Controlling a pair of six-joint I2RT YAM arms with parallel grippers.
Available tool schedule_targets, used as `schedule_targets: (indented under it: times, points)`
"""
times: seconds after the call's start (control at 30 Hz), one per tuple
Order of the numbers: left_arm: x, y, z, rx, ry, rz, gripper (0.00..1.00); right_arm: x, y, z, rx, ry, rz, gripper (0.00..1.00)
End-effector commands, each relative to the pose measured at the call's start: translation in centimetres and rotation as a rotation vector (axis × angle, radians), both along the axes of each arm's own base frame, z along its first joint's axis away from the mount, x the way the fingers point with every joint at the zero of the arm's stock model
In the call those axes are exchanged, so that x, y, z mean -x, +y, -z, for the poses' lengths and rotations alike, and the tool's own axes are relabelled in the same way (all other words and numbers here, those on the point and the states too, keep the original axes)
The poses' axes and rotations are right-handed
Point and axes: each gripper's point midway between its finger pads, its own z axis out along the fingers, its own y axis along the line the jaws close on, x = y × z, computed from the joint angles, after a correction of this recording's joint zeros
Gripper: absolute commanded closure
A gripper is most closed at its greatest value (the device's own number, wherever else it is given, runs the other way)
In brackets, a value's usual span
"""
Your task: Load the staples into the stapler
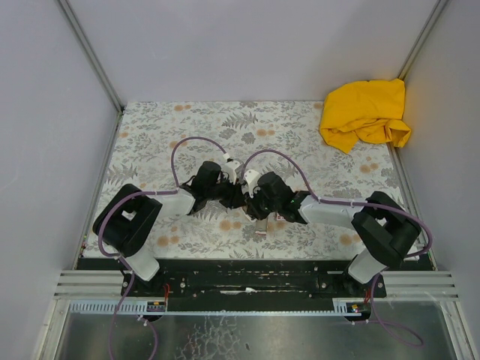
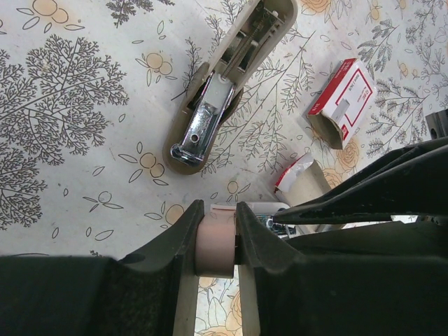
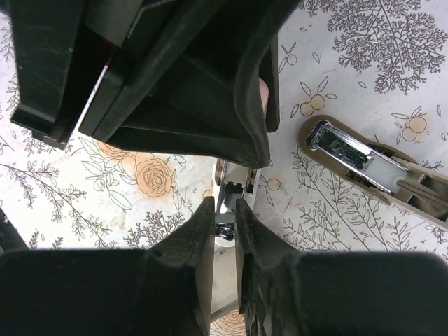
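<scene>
Top view, L to R: grey wall panels (image 1: 247,45) w/ an aluminium post (image 1: 90,52) are closing in the cell at upper left. A leaf-and-flower printed cloth (image 1: 150,135) is covering the table btwn the walls.

The left arm is reaching in toward centre frame. In its wrist view the left gripper (image 2: 218,210) is clamping its jaws on the pale-pink body of the stapler (image 2: 215,241), low centre. Can't tell whether it's touching the cloth.

Above that, upper centre, a second stapler (image 2: 210,119), beige w/ a silver channel, is lying hinged open on the cloth. To the right a white-and-red box (image 2: 348,94) is lying w/ one end open. A smaller red-and-white box piece (image 2: 297,175) is lying nearer the fingers. Staples themselves: can't make them out.

The right arm is meeting the left at centre. In its wrist view the right gripper (image 3: 225,206) is pinching the stapler's silver metal part, jaws nearly together.

Far upper right of the top view, a crumpled yellow cloth (image 1: 365,112) is sitting in the corner, well apart from the rest. A black rail (image 1: 247,274) is running along the bottom under both bases.
</scene>
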Motion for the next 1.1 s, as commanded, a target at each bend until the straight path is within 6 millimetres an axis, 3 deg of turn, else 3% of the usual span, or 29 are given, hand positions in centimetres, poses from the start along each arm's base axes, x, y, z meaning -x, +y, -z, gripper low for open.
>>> schedule_targets:
  times: [0.0, 0.5, 1.07]
  points:
    - [1.6, 0.4, 2.2, -0.064, 0.064, 0.032, 1.00, -1.1, 1.6, -1.7, -0.048, -0.041, -0.004, 0.80]
    - [1.6, 0.4, 2.1, -0.064, 0.062, 0.031, 1.00, -1.4, 1.0, -0.9, -0.021, -0.046, 0.029, 0.80]
    - [1.7, 0.3, 2.3, -0.076, 0.058, 0.034, 1.00, -1.5, 1.3, -2.7, -0.053, -0.067, 0.025, 0.81]
